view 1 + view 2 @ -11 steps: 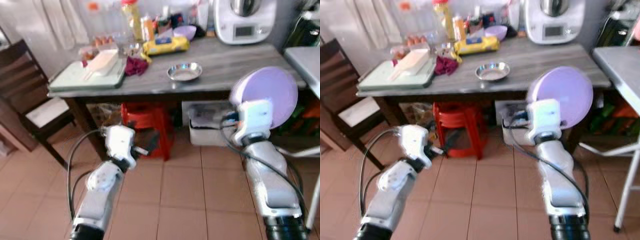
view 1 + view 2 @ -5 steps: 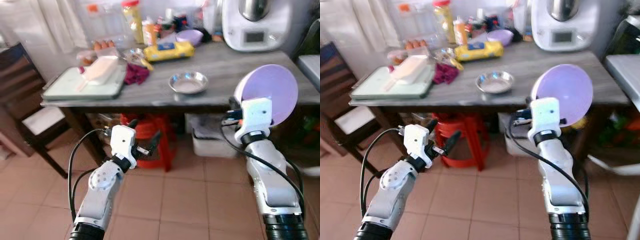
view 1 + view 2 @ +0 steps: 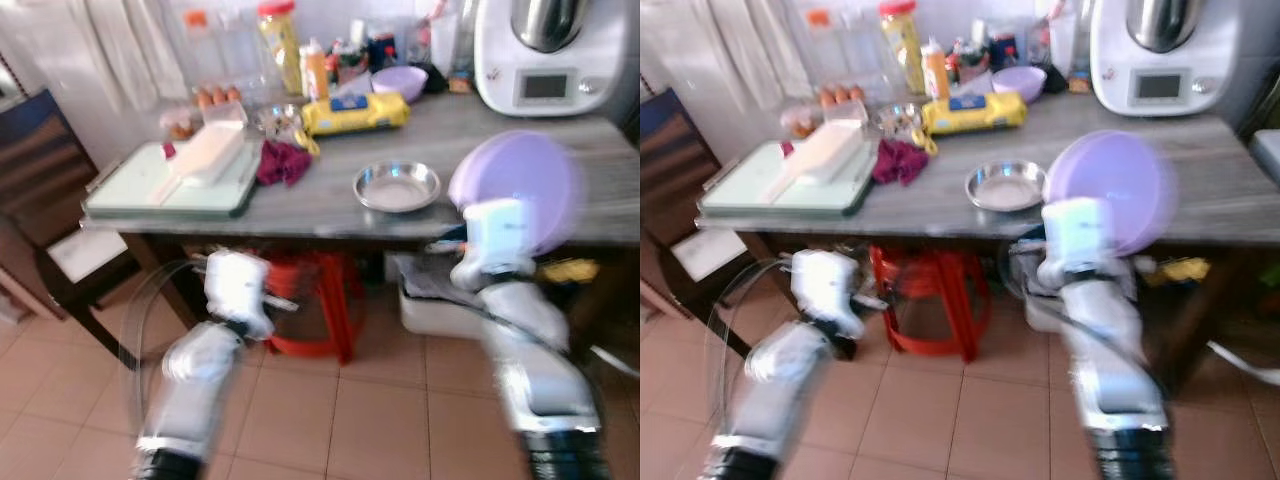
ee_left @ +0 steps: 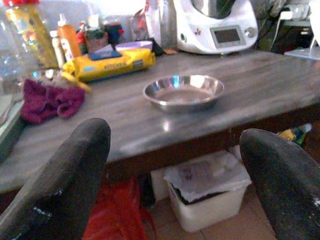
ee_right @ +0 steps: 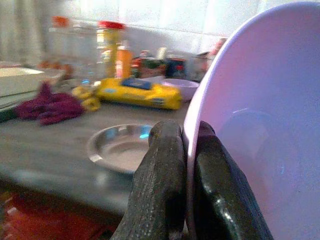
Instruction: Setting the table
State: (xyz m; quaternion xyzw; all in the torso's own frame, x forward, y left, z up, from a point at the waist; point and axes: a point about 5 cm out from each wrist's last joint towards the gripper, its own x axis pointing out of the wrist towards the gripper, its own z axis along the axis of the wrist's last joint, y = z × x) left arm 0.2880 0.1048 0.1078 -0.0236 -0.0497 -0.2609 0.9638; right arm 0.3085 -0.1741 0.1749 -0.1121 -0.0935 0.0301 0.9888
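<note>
A lilac bowl [image 3: 515, 185] stands on edge in my right gripper [image 5: 186, 131], which is shut on its rim, level with the front edge of the grey wooden table [image 3: 300, 205]. A shallow steel dish [image 3: 396, 186] lies on the table just beyond and left of the bowl. My left gripper [image 4: 174, 131] is open and holds nothing, low in front of the table and facing the steel dish [image 4: 183, 92]. Both arms are blurred in the eye views.
A green tray [image 3: 165, 180] with a white block, a maroon cloth [image 3: 283, 162], a yellow packet [image 3: 356, 110], bottles and a white kitchen machine [image 3: 545, 55] crowd the table's left and back. A red stool [image 3: 320, 300] and white box [image 3: 440, 305] sit underneath. A dark chair [image 3: 50, 200] stands left.
The whole picture has shifted: the camera has come closer to the table, which looks larger. The right gripper still holds the lilac bowl. Both arms are now blurred.
</note>
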